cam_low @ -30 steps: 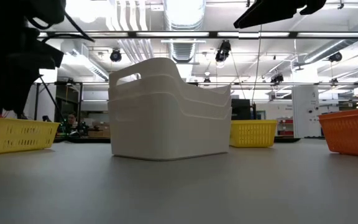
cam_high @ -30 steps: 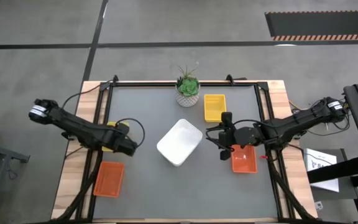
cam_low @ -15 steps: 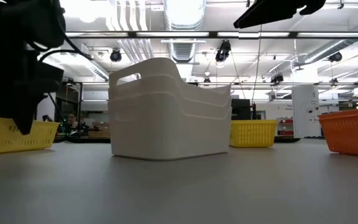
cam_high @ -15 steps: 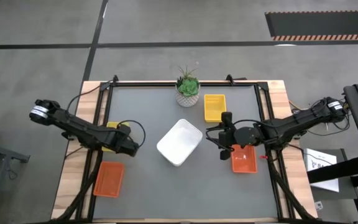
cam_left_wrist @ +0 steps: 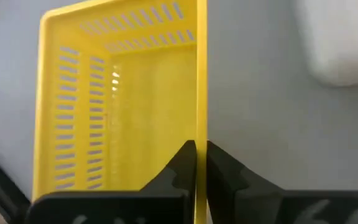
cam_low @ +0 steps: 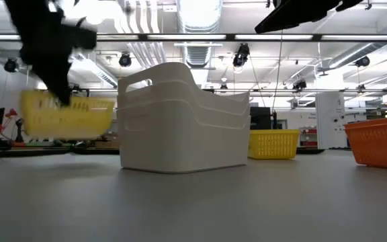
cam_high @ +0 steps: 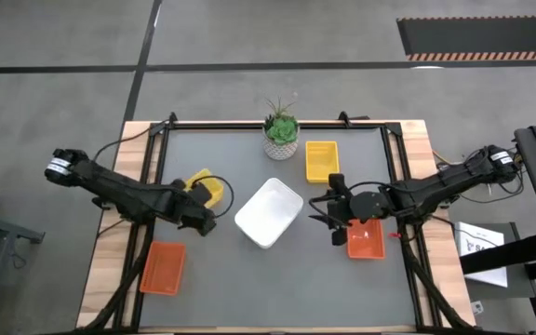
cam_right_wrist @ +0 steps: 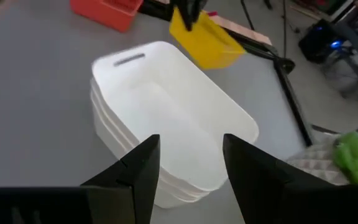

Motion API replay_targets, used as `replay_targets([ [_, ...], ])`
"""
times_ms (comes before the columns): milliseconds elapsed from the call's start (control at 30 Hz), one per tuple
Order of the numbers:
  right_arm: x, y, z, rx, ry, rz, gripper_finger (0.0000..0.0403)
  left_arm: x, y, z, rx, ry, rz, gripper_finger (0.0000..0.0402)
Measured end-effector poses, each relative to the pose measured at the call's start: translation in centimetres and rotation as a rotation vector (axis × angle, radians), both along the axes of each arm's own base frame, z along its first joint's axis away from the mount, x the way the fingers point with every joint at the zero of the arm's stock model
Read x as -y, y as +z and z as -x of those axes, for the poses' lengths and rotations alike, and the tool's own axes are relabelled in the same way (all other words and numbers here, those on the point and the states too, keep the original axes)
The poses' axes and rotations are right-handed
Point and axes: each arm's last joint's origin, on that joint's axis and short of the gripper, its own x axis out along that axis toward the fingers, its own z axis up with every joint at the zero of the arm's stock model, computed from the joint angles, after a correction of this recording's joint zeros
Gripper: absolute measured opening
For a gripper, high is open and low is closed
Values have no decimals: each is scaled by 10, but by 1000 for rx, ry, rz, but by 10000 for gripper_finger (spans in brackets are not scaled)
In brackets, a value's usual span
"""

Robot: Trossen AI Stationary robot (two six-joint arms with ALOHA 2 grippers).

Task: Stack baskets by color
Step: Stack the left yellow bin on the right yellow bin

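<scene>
A yellow basket hangs above the table's left half, with my left gripper shut on it; in the low view the yellow basket is blurred and clear of the table. A stack of white baskets sits on its base at the centre. My right gripper hovers open just right of the stack, touching nothing. A second yellow basket rests near the far edge, just right of centre. One orange basket lies near left and another orange basket lies under my right arm. My left gripper pinches one long side wall of the yellow basket near one end, one finger inside the basket and the other outside. The fingers come slanting down from above. The basket hangs below them, lifted clear of the table and tilted.
A small potted green plant stands at the far edge, next to the resting yellow basket. The table's black frame rails run along both sides. Bare grey tabletop lies along the near edge.
My left gripper has shut on the yellow basket's wall and risen, carrying it toward the table's centre and turning as it went. The basket, which sat on the table by the left edge, now hangs clear and tilted, closer to the white stack.
</scene>
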Motion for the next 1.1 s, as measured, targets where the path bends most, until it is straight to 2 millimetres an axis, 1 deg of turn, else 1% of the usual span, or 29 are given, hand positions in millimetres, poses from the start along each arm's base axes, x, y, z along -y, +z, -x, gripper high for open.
replay_targets([
  [100, 0, -1, 0, 11, -6, -29, 169, 2, 34, -5, 31, -151, -32, 2],
  [167, 0, -1, -1, 18, -8, -34, 169, 4, 57, -7, 60, -301, -71, 1],
  [267, -1, 2, -2, 52, 9, -14, 169, 8, 85, -9, 101, -551, -146, 1],
  [367, -2, 8, -5, 107, 32, 20, 169, 12, 106, -8, 181, -806, -127, 1],
  [467, -2, 12, -7, 154, 45, 36, 169, 17, 119, -7, 327, -1070, -119, 1],
  [567, -3, 17, -8, 197, 78, 88, 177, 22, 124, -6, 478, -1314, -133, 1],
  [667, -3, 25, -11, 280, 157, 118, 191, 25, 126, -9, 592, -1418, -193, 1],
  [833, 3, 37, -15, 405, 396, 85, 207, 31, 115, -18, 710, -1632, -289, 0],
  [967, 16, 42, -22, 444, 554, 48, 210, 36, 108, -31, 789, -1676, -377, 0],
  [1100, 26, 48, -37, 482, 668, 17, 210, 41, 100, -47, 812, -1670, -397, 0],
])
